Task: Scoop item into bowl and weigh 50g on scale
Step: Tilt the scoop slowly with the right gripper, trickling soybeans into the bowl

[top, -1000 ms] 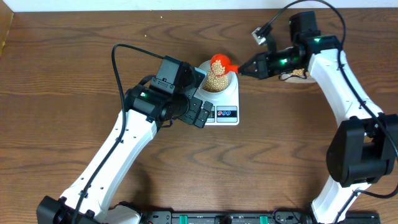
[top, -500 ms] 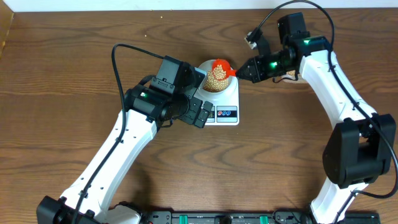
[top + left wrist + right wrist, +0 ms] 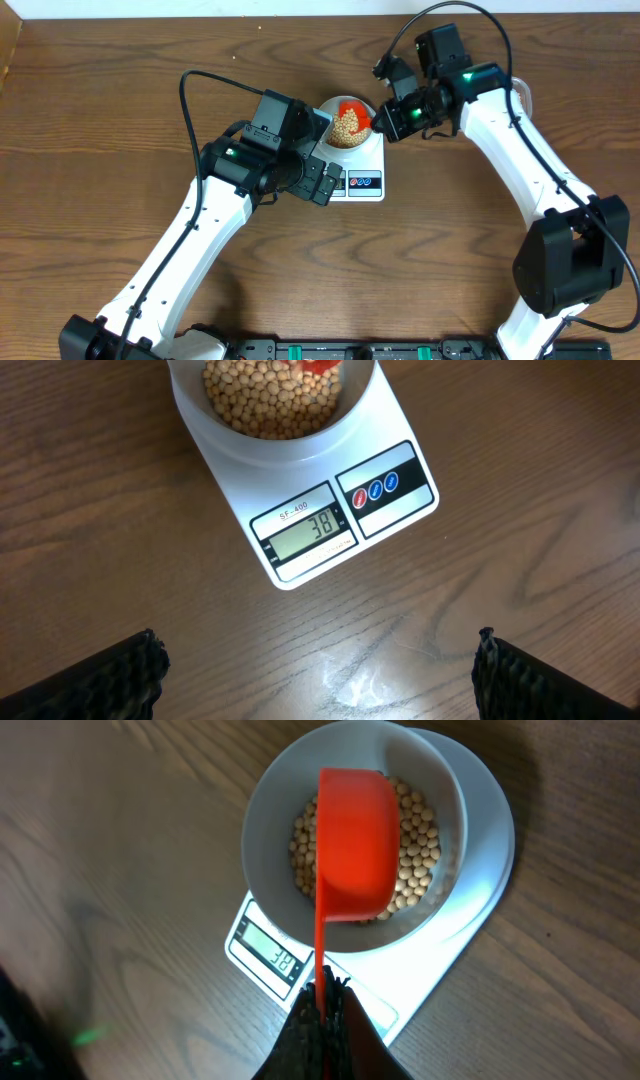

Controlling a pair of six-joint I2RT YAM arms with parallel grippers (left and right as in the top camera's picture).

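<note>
The soybeans lie heaped in the small pale bowl, which stands on the far end of the white digital scale. The scale's display is at its near end and reads 38, with three small round buttons just right of it.

An orange measuring scoop hangs over the bowl, low above the beans. Its inside shows from overhead, with beans in it. Its thin handle runs out over the bowl's right rim to the right jaws, which are pinched tight on its end.

The right arm rises at the near right of the scale and arches over. It comes in at the scale's far right corner with its wrist angled down toward the bowl.

The left arm stretches from the near left up to the scale's left side, its wrist over the display end. The left jaws stand wide apart, nothing between them, above bare wood just on the near side of the scale.

Everything rests on a brown wood-grain tabletop. A pale strip of wall runs beyond the scale's far side, and a black rail lies along the near edge.
</note>
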